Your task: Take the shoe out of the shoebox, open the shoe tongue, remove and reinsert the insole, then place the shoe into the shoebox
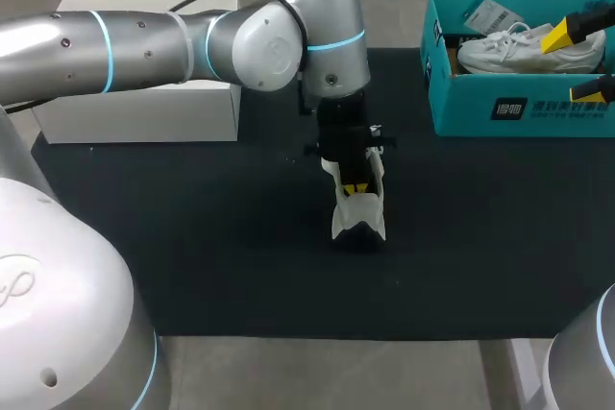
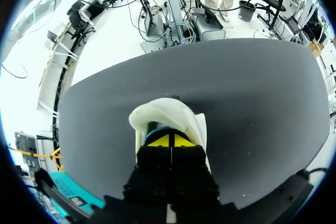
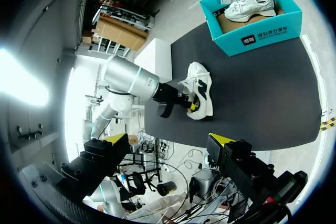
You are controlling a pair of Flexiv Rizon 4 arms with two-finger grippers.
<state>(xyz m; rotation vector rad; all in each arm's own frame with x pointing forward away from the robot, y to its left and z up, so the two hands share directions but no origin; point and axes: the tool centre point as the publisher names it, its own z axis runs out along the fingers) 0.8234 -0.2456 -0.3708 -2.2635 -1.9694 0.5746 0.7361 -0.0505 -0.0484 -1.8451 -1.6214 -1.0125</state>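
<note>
Nearest, at the lower middle of the right wrist view, the right gripper (image 3: pixel 168 138) hangs high off the table with its yellow tips wide apart and nothing between them.

Further out, in the middle of the head view, the shoe (image 1: pixel 358 220) is out on the black mat (image 1: pixel 192 266). The left gripper (image 1: pixel 355 188) reaches down into its mouth. In the left wrist view the two tips are pressed together, with white upper curling round them. I cannot tell whether a fold of tongue or insole is nipped between them, or whether the shoe sits flat or is tipped up.

Beyond that, at the upper right, the teal box (image 1: pixel 519 108) holds the other shoe (image 1: pixel 509 50). A white box (image 1: pixel 144 112) sits at the upper left on the mat's far edge.

The shoe looks light, with a soft, floppy upper and tongue over a stiffer sole and heel. I would expect it to slide or lift on the mat if tugged by one arm alone. The firm places to hold are the heel collar or across the sole's sides. The insole, thin and bendy, is best pinched at its heel end while the other gripper pins the shoe down.
</note>
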